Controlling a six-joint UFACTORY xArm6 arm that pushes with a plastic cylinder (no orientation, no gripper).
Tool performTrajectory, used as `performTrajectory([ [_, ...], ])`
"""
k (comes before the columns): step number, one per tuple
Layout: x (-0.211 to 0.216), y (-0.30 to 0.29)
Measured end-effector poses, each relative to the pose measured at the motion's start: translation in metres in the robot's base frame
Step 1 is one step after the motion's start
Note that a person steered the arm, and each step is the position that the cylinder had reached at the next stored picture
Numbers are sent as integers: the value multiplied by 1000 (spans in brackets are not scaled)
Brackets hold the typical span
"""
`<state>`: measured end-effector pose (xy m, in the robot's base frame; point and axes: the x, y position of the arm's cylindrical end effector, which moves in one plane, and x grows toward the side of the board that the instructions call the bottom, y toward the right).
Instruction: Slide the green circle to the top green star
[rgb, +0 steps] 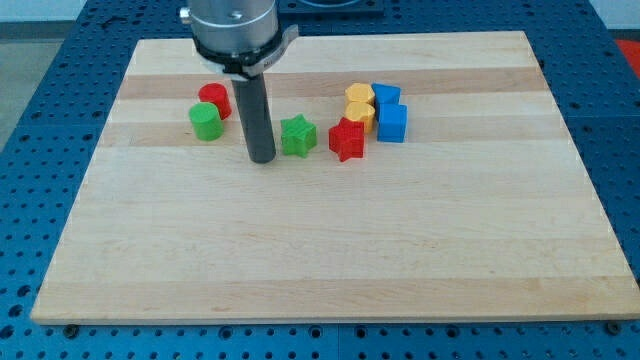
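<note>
The green circle (206, 121) sits on the wooden board (330, 250) at the view's upper left, touching a red circle (215, 99) just above it. The green star (297, 136) lies to the right of it. My tip (262, 157) rests on the board between the two green blocks, close to the star's left side and apart from the circle. The rod rises from the tip to the arm's end at the view's top.
A red star (347, 139) lies right of the green star. Beyond it is a tight cluster: two yellow blocks (360, 96) (361, 115) and two blue blocks (387, 96) (392, 123). The board sits on a blue perforated table.
</note>
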<state>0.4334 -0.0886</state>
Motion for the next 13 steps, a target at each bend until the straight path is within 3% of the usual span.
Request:
performTrajectory([
  [4,-14,26],
  [5,20,-15],
  [6,33,-92],
  [7,14,-141],
  [10,-80,-105],
  [13,-46,-131],
])
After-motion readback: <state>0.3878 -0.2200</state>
